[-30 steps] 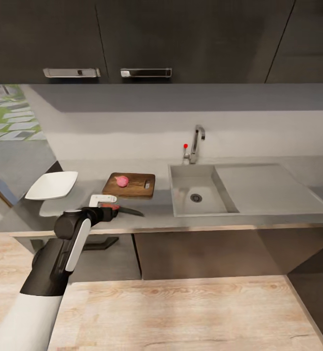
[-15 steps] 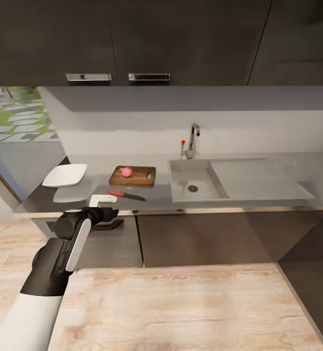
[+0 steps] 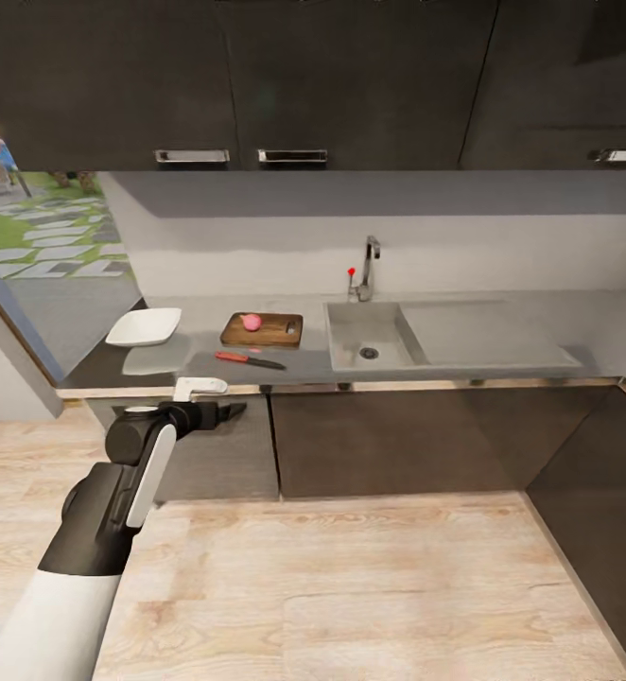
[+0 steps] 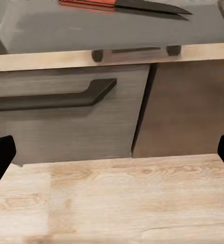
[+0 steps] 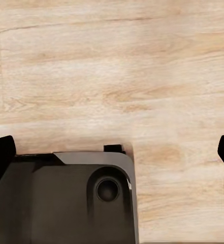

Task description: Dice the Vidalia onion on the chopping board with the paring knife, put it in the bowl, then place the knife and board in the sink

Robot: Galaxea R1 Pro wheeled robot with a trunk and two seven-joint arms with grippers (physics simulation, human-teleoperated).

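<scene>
step: paring knife [image 3: 247, 358] judged next pickup | knife lies on countertop [image 3: 304, 364] just before chopping board [image 3: 263, 329], Vidalia onion [image 3: 252, 322] on board | long axis along counter edge, handle left, blade toward sink [image 3: 370, 333] | left gripper [image 3: 230, 410] nearer, held off below counter edge, knife ahead and above | both jaws spread, nothing held

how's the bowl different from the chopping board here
The bowl is white, while the chopping board is dark brown wood. The bowl has flared, raised sides; the chopping board is a flat slab. The bowl looks empty, while the chopping board carries the Vidalia onion. The bowl sits at the countertop's far left end; the chopping board lies closer to the sink. Both rest on the countertop and have rounded corners.
</scene>
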